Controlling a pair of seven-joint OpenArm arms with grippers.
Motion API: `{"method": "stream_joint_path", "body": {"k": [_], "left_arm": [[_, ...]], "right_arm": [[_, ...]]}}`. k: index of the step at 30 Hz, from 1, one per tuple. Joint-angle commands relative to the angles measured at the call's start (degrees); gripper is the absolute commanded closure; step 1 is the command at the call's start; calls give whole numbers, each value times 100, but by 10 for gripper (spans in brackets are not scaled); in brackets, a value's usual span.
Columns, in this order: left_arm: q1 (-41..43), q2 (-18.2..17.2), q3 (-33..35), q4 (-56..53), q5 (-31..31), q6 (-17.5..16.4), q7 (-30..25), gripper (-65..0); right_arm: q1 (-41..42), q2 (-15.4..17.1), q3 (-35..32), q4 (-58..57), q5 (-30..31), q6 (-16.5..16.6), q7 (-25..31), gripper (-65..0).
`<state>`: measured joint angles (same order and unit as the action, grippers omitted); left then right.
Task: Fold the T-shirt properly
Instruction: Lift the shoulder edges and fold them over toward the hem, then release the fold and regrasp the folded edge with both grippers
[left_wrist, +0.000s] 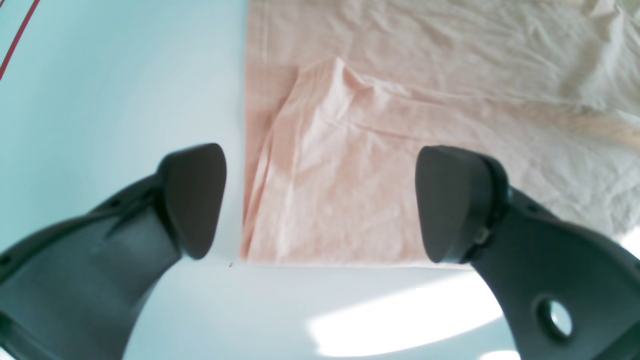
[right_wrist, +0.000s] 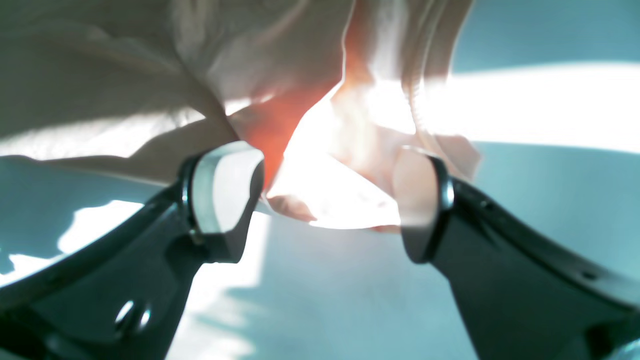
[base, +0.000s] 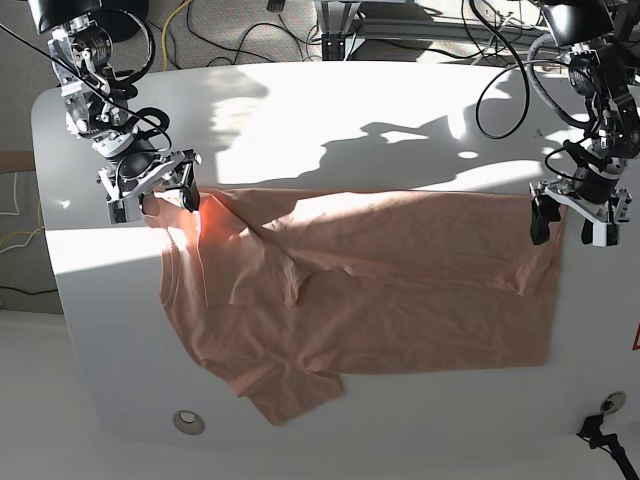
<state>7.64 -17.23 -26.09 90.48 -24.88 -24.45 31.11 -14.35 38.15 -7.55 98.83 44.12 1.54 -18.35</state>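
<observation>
The white table (base: 400, 110) is covered by the partly folded T-shirt (base: 380, 290), whose far corners are flanked by the spread, empty left gripper (base: 573, 218) and the parted right gripper (base: 152, 190), cloth being seen between its fingers (right_wrist: 225, 185), ungripped.

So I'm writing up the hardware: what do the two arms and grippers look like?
Both arms are silver and black with looping black cables. The left gripper has matte black curved fingers with rounded pads; the right gripper looks alike, its pads glaring in sunlight.
</observation>
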Motion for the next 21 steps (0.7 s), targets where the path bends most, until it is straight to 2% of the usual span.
{"method": "stream_joint_path", "body": {"k": [1,4,5,8,13,16,21], "left_arm": [[-74,-39,-24,108,-83,-12,-136,-563],[-74,-30,-24,108,-83,-12,-136,-563],[-74,-30,-24,108,-83,-12,-136,-563],[-74,-30,-16,108,-83,-12,-136,-563],[-74,-30,-16,82,-83,-12,-136,-563],[-74,-22,-7,82,-83,-12,-136,-563],[-74,-22,-7,64,-83,-12,-136,-563]], "right_arm": [[77,5,47,-85,15,53,107,-419],[94,-57,47,-234,-65,325,107,-419],[85,-66,47,-234,-240,378,107,-419],[50,-409,47,-225,-900,387,107,-419],[-46,-769,47,-208,-1814,422,107,-419],[-55,-892,74,-217,-2016,685,107,-419],[-11,-936,83,-234,-2333,721,107,-399]]}}
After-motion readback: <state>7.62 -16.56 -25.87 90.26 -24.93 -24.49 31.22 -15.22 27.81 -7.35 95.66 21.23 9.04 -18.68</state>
